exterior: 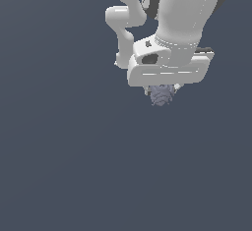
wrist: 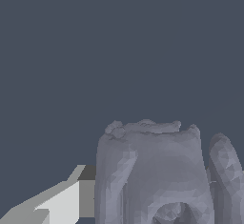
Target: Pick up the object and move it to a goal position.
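Exterior view: white arm (exterior: 177,9) comes down from the top edge, wrist bent, the wide white pincer (exterior: 161,88) body pointing down. Small grey-lavender lumpy object (exterior: 162,95) sits directly under the pincer body, touching its underside, partly hidden by it. The object is much narrower than the pincer body. Fingers mostly hidden behind the body; only small bits show at either side of the object, tight against it. Background is flat dark slate all over, no bench edge or shadow visible, so cannot tell whether the object is lifted or resting on a surface.

Wrist view: the object (wrist: 152,170) fills the lower middle, very close to the camera. Bumpy ridged surface, jagged top rim, a roundish dark hollow low on its front. One light grey finger (wrist: 62,201) is visible, its dark inner pad pressed flat against the side of the object. The opposite side shows only more lumpy lavender surface running to the frame edge; second finger not visible there. Pincer reads as pinching the object.
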Robot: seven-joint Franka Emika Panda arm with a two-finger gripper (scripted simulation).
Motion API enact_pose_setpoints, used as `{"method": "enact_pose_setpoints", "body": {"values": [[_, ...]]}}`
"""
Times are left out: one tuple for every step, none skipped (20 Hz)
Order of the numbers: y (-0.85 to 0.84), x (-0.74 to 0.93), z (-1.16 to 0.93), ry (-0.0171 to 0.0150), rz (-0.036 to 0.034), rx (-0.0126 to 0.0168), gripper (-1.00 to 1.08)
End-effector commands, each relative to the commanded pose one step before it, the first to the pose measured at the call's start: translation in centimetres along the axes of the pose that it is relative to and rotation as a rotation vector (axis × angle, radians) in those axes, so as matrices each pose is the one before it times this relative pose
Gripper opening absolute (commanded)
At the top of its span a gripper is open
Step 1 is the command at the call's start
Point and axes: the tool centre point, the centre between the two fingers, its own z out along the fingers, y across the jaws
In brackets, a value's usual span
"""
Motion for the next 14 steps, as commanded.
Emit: {"method": "enact_pose_setpoints", "body": {"values": [[-1.177, -0.545, -2.378, -0.001, 0.00041, -0.00028, -1.0], [-0.423, -0.158, -0.842, 0.0, 0.0, 0.0, -1.0], [-0.394, -0.139, -0.779, 0.0, 0.0, 0.0, -1.0], [-0.361, -0.121, -0.711, 0.0, 0.0, 0.0, -1.0], [-0.33, -0.106, -0.646, 0.0, 0.0, 0.0, -1.0], [-0.299, -0.093, -0.584, 0.0, 0.0, 0.0, -1.0], [-0.225, -0.086, -0.539, 0.00019, 0.00032, 0.00058, -1.0], [-0.238, -0.069, -0.462, 0.0, 0.0, 0.0, -1.0], [-0.208, -0.057, -0.402, 0.0, 0.0, 0.0, -1.0], [-0.179, -0.044, -0.343, 0.0, 0.0, 0.0, -1.0], [-0.15, -0.031, -0.285, 0.0, 0.0, 0.0, -1.0], [-0.121, -0.018, -0.226, 0.0, 0.0, 0.0, -1.0], [-0.059, -0.003, -0.173, -0.00003, 0.00008, 0.00069, -1.0], [-0.064, 0.008, -0.112, 0.0, 0.0, 0.0, -1.0]]}}
